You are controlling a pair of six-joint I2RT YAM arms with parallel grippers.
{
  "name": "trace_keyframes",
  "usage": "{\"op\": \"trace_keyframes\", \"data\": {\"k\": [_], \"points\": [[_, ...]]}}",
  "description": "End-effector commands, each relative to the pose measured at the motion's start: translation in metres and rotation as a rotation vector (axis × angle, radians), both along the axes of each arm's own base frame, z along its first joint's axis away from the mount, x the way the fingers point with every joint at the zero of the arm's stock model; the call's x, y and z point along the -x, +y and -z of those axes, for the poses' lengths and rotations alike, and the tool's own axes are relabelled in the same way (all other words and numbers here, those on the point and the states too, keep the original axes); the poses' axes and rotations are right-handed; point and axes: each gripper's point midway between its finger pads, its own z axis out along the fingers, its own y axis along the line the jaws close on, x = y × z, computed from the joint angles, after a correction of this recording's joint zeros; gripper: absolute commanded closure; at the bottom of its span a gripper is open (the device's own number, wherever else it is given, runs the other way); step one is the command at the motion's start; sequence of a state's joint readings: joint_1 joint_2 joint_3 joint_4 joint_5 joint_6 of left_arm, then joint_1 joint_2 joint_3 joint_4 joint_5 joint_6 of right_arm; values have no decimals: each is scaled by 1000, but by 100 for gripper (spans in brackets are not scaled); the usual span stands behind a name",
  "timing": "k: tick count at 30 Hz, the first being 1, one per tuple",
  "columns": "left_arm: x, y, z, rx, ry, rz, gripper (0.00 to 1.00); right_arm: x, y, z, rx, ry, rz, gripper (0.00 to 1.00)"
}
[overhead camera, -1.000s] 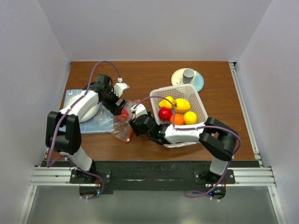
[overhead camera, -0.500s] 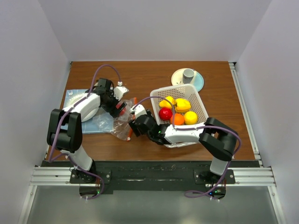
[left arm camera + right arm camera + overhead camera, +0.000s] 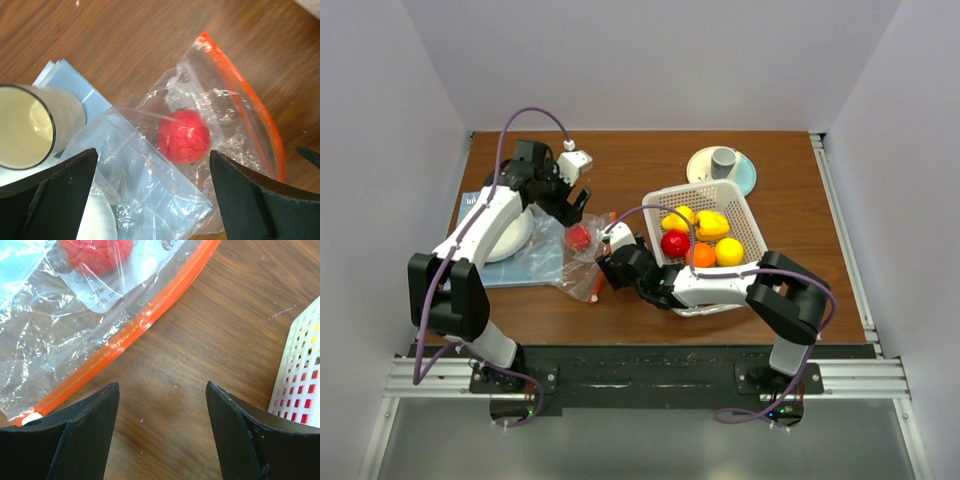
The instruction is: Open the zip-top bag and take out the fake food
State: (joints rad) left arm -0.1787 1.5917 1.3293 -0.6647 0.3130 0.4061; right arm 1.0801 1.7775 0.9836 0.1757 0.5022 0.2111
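The zip-top bag point(image 3: 582, 258) lies flat on the wooden table between my arms, with its orange-red zip strip point(image 3: 145, 325) along the right edge. One red fake fruit point(image 3: 579, 237) sits inside the bag and also shows in the left wrist view point(image 3: 183, 136). My left gripper point(image 3: 576, 203) hovers open and empty above the bag's far end point(image 3: 152, 151). My right gripper point(image 3: 604, 270) is open and empty low over bare wood just right of the zip strip point(image 3: 162, 385). More fake food point(image 3: 700, 238), yellow, red and orange, lies in the white basket point(image 3: 752, 235).
A blue sheet point(image 3: 525, 262) lies under the bag's left side, with a white cup point(image 3: 30, 127) on it. A small grey cup point(image 3: 723, 158) stands on a pale plate at the back right. The basket's wall point(image 3: 302, 370) is close on my right gripper's right.
My left gripper has risen and drawn back from the bag toward the far side, leaving the red fruit in the bag. The right arm has barely moved.
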Motion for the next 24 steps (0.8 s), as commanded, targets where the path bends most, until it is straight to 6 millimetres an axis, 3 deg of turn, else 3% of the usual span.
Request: {"op": "trace_keyframes", "data": {"k": [1,12,24], "points": [[-12,20,15,-54,-8,-142,0,-2,-4,-15,-44,-23,23,27],[-18,58,29,-233,-91,-281,0,2,-7,-11,-63,-4,31,26],[10,42,79,-292,-1,-193,0,-4,-1,-25,-70,-43,23,26]]}}
